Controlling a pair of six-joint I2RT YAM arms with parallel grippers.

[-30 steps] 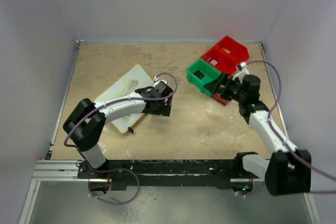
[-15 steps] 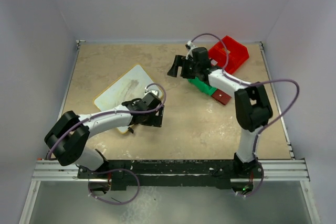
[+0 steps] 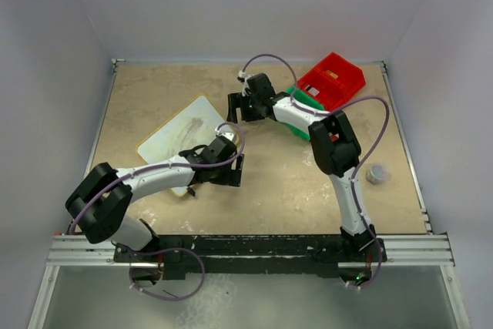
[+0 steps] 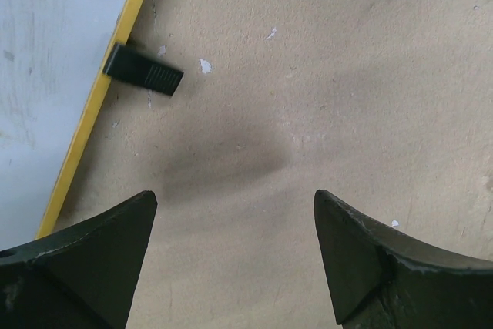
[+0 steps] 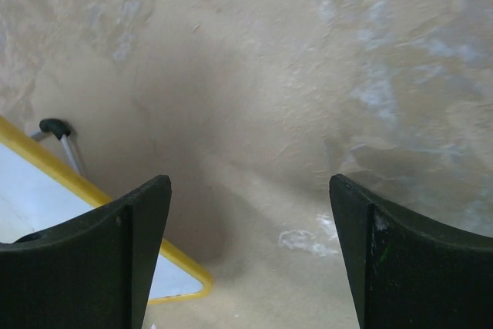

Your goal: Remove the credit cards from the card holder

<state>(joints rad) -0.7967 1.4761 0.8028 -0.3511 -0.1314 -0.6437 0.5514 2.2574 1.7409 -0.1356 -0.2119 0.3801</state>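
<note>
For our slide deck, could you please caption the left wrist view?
Open left pincer over the tan table, near the yellow-edged white board with a small black piece at its edge.

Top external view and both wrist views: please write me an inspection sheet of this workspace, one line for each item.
Surface: sandy beige table top, pale scuffs, bare between the fingers of both grippers.
Job's things: nothing seen; the right arm covers part of the table beside the tray.
Clutter: green-and-red plastic bin tray; white board with yellow edge; small black ribbed piece at that edge; small grey round object.
Grippers: left gripper open, empty; right gripper open, empty.
Cables: purple cables looped along both arms.
Surroundings: plain pale walls; metal rail at the near edge.
</note>
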